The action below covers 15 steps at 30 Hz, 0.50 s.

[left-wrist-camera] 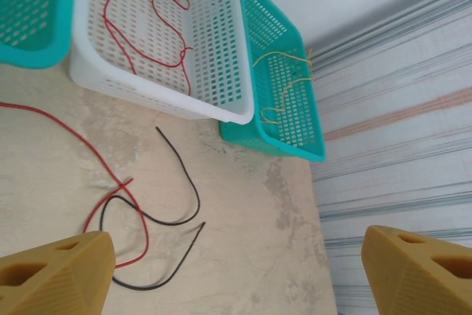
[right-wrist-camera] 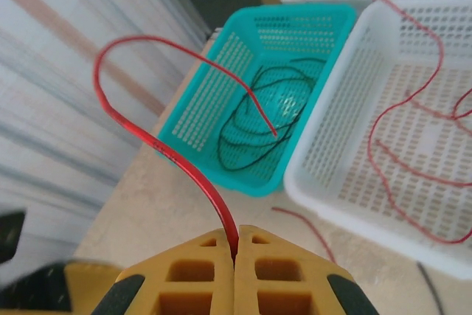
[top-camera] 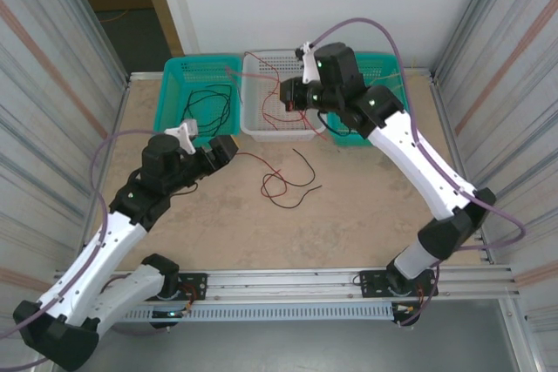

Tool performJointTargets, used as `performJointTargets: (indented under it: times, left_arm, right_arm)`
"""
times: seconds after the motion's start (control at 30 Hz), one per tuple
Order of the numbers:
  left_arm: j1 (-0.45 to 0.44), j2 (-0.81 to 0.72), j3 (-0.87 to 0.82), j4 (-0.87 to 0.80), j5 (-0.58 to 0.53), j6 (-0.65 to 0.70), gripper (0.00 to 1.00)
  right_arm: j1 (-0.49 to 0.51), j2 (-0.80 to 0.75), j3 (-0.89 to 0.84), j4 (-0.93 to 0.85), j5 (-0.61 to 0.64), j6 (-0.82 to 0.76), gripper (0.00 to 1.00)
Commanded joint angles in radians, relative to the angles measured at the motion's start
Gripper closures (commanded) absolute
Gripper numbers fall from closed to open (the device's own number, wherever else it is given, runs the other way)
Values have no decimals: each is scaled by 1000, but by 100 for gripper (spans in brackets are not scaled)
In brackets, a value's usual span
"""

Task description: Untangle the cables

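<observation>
The left claw (top-camera: pixel 224 147) hung above the bench (top-camera: pixel 366 215) with its jaws spread wide and nothing between them; in its wrist view the two fingers (left-wrist-camera: pixel 59 274) sat at the bottom corners. Behind it, the left teal basket (top-camera: pixel 166 111) held a coiled black cable (top-camera: pixel 209 100). On the middle of the bench lay a loose red cable (left-wrist-camera: pixel 66 134) crossing a loose black cable (left-wrist-camera: pixel 181 182). Behind them the white basket (top-camera: pixel 279 134) held another red cable (left-wrist-camera: pixel 108 14). The right claw (right-wrist-camera: pixel 234 252) hovered over that basket, clamped on a held red cable (right-wrist-camera: pixel 158 145) that arched up and leftward from its tips. The right teal basket (left-wrist-camera: pixel 295 138) held a pale yellow cable (left-wrist-camera: pixel 284 82).
</observation>
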Motion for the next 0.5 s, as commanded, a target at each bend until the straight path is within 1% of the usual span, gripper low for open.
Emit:
performJointTargets:
  times: [0.0,0.07,0.3,0.37,0.47]
  left_arm:
    - [8,-24,-38,-51,-36,36,15]
    - [8,-14,-44,-63,-36,38,17]
    - [12,49,-62,-52,0,48,21]
    - [12,68,-59,-49,5,58,21]
    - [12,90,-63,-42,0,63,22]
  right_arm:
    - [-55,105,131,-45,-18,-65,100]
    - [-80,178,211,-61,0,-89,100]
    - [-137,442,522,-124,181,-146,100]
    - [-145,491,564,-113,217,-155,100]
    - [-155,549,577,-79,268,-160,100]
